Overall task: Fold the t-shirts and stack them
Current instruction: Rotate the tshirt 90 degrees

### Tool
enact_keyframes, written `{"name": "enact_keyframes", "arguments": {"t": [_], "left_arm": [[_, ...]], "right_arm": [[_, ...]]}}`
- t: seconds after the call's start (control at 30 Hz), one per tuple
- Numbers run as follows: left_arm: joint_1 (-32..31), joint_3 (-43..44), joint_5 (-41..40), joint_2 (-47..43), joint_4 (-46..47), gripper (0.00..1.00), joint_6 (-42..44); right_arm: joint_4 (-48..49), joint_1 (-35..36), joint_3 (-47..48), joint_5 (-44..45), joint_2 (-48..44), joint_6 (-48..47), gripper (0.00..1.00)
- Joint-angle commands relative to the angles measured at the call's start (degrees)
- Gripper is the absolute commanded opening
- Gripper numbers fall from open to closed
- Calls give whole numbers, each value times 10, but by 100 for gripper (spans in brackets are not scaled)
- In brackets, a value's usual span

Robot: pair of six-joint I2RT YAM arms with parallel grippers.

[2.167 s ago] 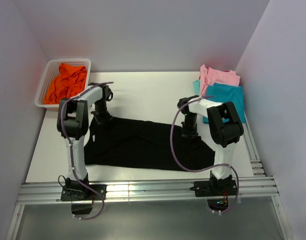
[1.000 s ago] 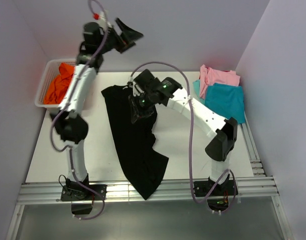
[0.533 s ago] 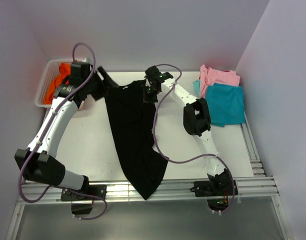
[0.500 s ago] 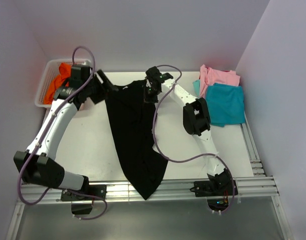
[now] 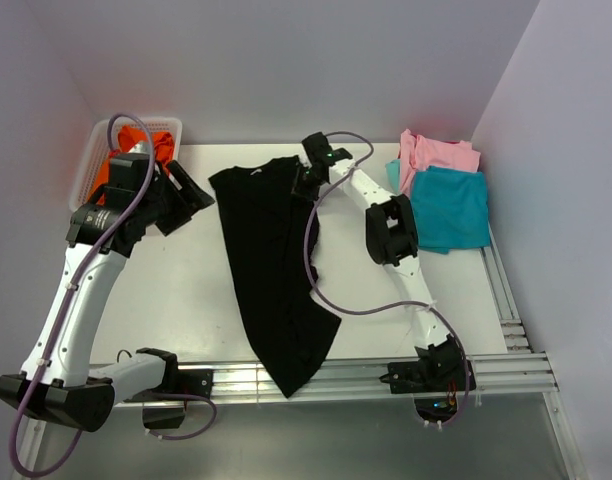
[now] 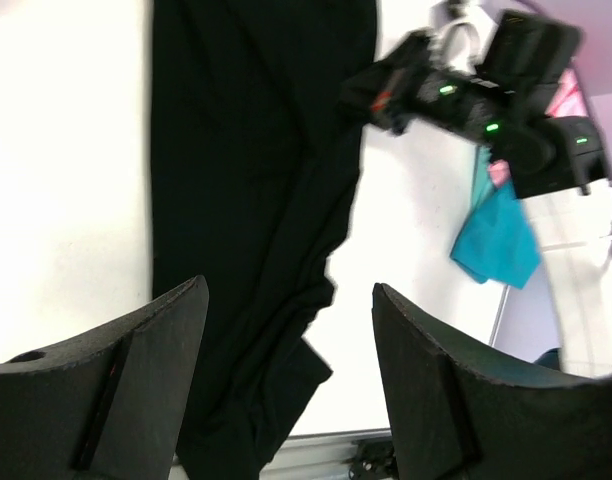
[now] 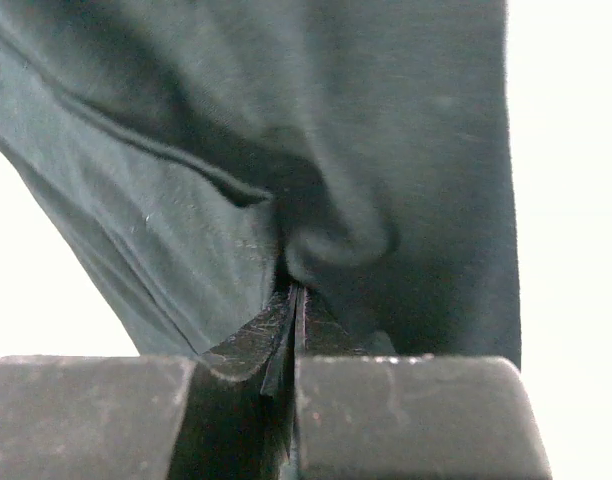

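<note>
A black t-shirt (image 5: pixel 271 270) lies lengthwise down the middle of the table, and its near end hangs over the front rail. My right gripper (image 5: pixel 306 181) is shut on a fold of its far right edge; the wrist view shows the dark cloth (image 7: pixel 386 150) pinched in that gripper (image 7: pixel 291 300). Left of the shirt's far end, my left gripper (image 5: pixel 191 196) hovers open and holds nothing. Seen from its wrist, the left gripper (image 6: pixel 288 290) frames the black t-shirt (image 6: pixel 246 150) below. An orange t-shirt (image 5: pixel 158 143) sits in the basket. Pink (image 5: pixel 441 152) and teal (image 5: pixel 454 205) t-shirts lie at the far right.
The white mesh basket (image 5: pixel 86 170) stands in the far left corner, partly behind my left arm. The table (image 5: pixel 166 290) has a metal rail along its front edge (image 5: pixel 366 375). The right arm (image 6: pixel 466 90) and the teal t-shirt (image 6: pixel 496 240) show in the left wrist view.
My left arm is still high above the table and has drawn back to the left of the shirt. The right gripper stays shut on the shirt's far edge, and the collar end has spread out.
</note>
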Motion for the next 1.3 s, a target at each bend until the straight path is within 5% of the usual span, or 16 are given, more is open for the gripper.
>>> {"name": "enact_keyframes", "arguments": {"t": [0.0, 0.2, 0.4, 0.5, 0.53, 0.63, 0.77, 0.93, 1.07, 1.27], "left_arm": [[-3, 8, -15, -9, -30, 72, -6], [-4, 8, -5, 11, -21, 72, 5], [-6, 37, 9, 62, -5, 71, 16], [-14, 52, 10, 84, -2, 71, 23], [-17, 54, 12, 94, -1, 71, 25], [-25, 57, 14, 108, 6, 70, 31], [-29, 55, 10, 120, 22, 71, 40], [-34, 88, -65, 148, 12, 85, 35], [-43, 84, -78, 161, -1, 88, 47], [-62, -87, -32, 101, 47, 85, 30]], "right_arm": [[12, -63, -13, 86, -7, 45, 0], [10, -125, -26, 114, -9, 48, 0], [69, -140, -6, 20, 10, 28, 0], [100, -138, 8, -39, 19, 25, 21], [108, -137, 10, -52, 21, 26, 40], [127, -134, 19, -88, 16, 17, 70], [135, -133, 9, -110, -28, 6, 72], [111, -133, -86, -31, -223, -5, 72], [110, -124, -321, 65, -440, -25, 71], [3, -75, -632, 156, -754, -9, 67]]}}
